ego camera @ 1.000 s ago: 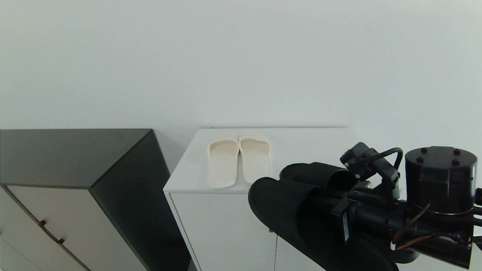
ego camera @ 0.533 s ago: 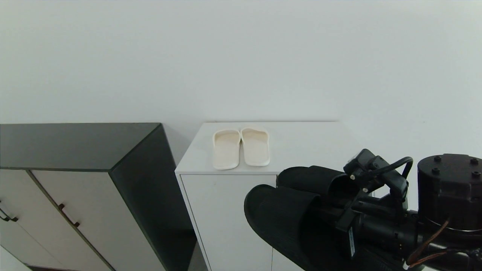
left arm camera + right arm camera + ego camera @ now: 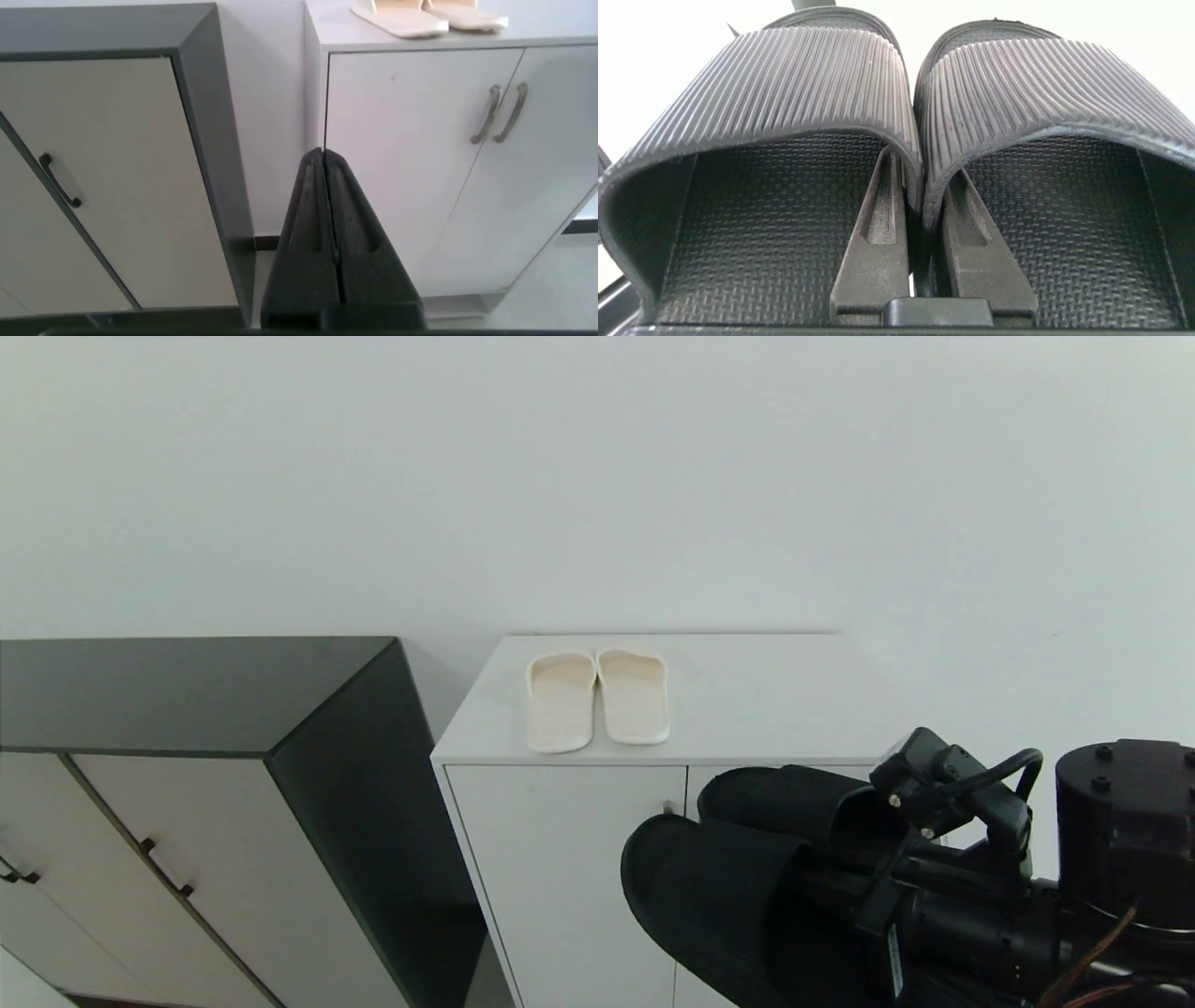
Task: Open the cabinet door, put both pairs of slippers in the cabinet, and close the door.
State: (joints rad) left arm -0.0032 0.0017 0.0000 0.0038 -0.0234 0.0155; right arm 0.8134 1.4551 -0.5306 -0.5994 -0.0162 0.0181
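Well, the biggest thing over here is the dark cabinet (image 3: 187,695) on the left, with pale doors and small dark handles (image 3: 58,180). Just beside it stands the white cabinet (image 3: 560,859), both of its doors closed. From the head view its front is partly covered by the right arm; the left wrist view, looking from lower down, gives the whole front and the two curved handles (image 3: 500,112) side by side where the doors meet.

The black slippers (image 3: 738,887) hang in the air in front of the white cabinet, toes pointing toward it. The right wrist view looks into their open ends: the right claw (image 3: 922,187) has one finger inside each slipper, pinching the two inner walls together.

The cream slippers (image 3: 597,698) lie side by side on top of the white cabinet, near its front edge.

The left claw (image 3: 323,159) sits low before the two cabinets, fingers pressed together on nothing.
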